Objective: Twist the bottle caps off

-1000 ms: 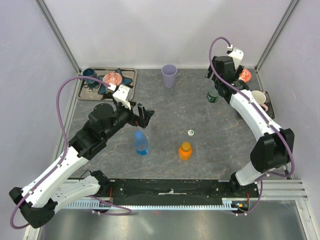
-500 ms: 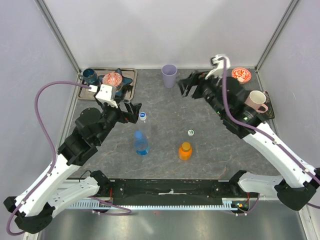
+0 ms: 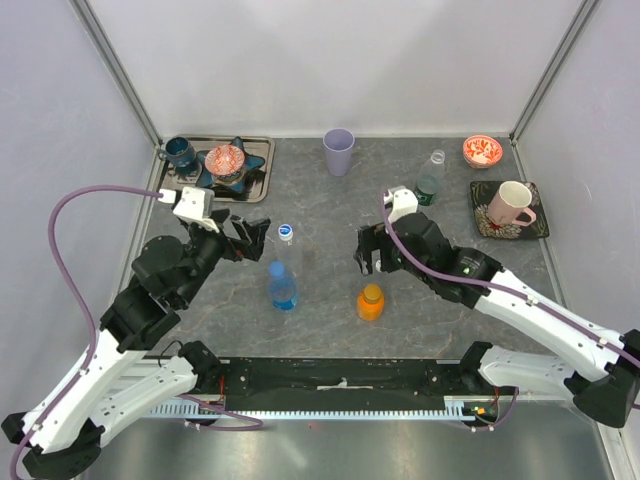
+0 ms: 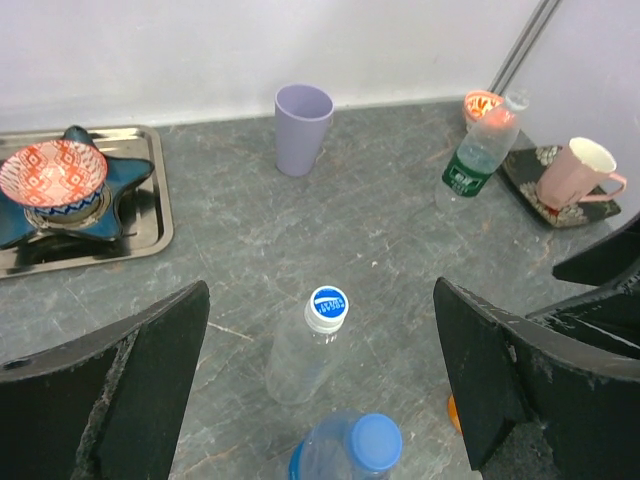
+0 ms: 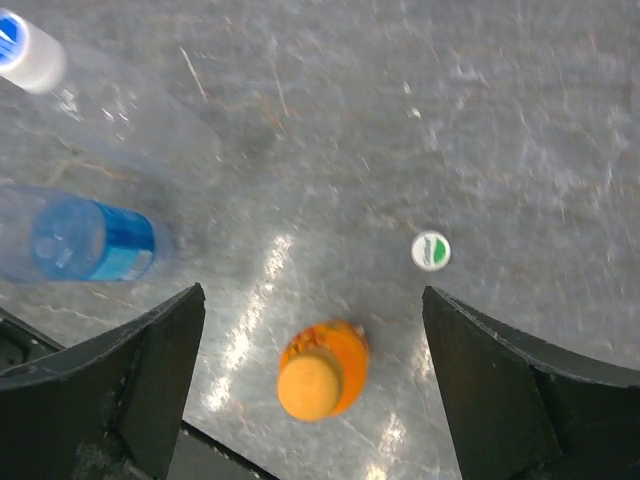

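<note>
White-and-green cap point(image 5: 431, 250) loose on the table point(image 3: 330, 210) near the capped orange bottle point(image 5: 322, 368), capped blue bottle point(image 3: 283, 287) and clear bottle point(image 3: 287, 240) leftward, capless green-label bottle point(image 3: 430, 183) behind, left gripper point(image 4: 320, 290) and right gripper point(image 5: 312, 295) spread wide, empty.

In the left wrist view the blue plastic bottle point(image 4: 320, 465) is cut off by the bottom edge, so only its blue cap point(image 4: 375, 440) and shoulders show. The short orange bottle point(image 4: 452, 408) is a mere sliver behind a finger point(image 4: 520, 390) of the left claw point(image 4: 320, 290). The steel tray point(image 4: 160, 215) runs off the left edge. In the right wrist view the clear plastic bottle point(image 5: 130, 115) has its white-and-blue cap point(image 5: 30, 50) clipped at the left edge, and the orange bottle is blurred. The small white-and-green plastic cap point(image 5: 431, 250) shows whole only there; from above, the right arm point(image 3: 450, 268) partly covers that patch of grey worktop point(image 3: 320, 200).
</note>
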`<action>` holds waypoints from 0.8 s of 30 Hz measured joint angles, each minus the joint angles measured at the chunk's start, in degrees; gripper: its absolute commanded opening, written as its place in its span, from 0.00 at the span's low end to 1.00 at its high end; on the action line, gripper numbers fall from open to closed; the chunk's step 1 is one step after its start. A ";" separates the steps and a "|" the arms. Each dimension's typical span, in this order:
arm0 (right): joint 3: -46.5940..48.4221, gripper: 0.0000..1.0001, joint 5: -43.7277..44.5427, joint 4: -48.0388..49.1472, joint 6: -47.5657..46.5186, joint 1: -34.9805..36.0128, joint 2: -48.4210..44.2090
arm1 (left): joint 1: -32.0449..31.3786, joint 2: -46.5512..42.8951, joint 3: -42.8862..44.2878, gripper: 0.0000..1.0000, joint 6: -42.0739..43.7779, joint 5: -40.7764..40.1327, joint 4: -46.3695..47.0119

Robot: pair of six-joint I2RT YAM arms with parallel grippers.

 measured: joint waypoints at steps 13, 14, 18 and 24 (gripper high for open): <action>-10.82 0.97 1.38 -2.80 6.49 3.89 -0.44 | 0.00 2.84 -3.13 0.99 -2.14 2.82 -1.25; -10.99 0.97 1.36 -2.51 6.78 4.31 0.00 | 0.00 2.71 -3.13 0.99 -2.21 2.95 -1.27; -11.30 0.94 1.11 -1.44 7.63 5.68 1.03 | 0.00 2.36 -3.21 0.99 -2.40 2.99 -1.22; -12.94 0.82 0.90 -0.39 8.63 7.13 1.81 | 0.00 2.29 -3.65 0.99 -2.71 3.02 -1.25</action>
